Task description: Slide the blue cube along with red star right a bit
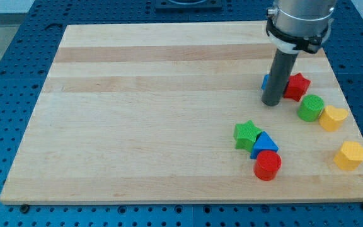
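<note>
The red star (297,86) lies near the board's right side in the upper part of the view. The blue cube (266,81) sits just left of it and is almost wholly hidden behind my rod; only a sliver shows at the rod's left edge. My tip (271,103) rests on the board at the cube's near side, just left of the red star.
A green cylinder (311,108) and a yellow block (333,118) lie just below and right of the red star. Another yellow block (350,155) sits near the right edge. A green star (247,133), blue triangle (264,144) and red cylinder (268,166) cluster lower down.
</note>
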### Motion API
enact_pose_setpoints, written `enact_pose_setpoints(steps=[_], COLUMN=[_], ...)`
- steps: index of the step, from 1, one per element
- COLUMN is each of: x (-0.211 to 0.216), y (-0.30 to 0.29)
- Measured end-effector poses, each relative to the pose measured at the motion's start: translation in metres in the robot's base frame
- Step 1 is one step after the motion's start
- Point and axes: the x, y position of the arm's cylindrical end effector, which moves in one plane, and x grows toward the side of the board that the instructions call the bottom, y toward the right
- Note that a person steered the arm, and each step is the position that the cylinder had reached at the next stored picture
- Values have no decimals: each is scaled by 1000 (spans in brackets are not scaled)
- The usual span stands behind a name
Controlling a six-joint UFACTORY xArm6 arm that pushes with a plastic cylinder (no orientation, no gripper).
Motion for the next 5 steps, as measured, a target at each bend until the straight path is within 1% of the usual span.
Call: enact_pose_setpoints(steps=[1, 2, 3, 5], x=[-21, -21, -14, -35], y=[-2, -2, -24, -26])
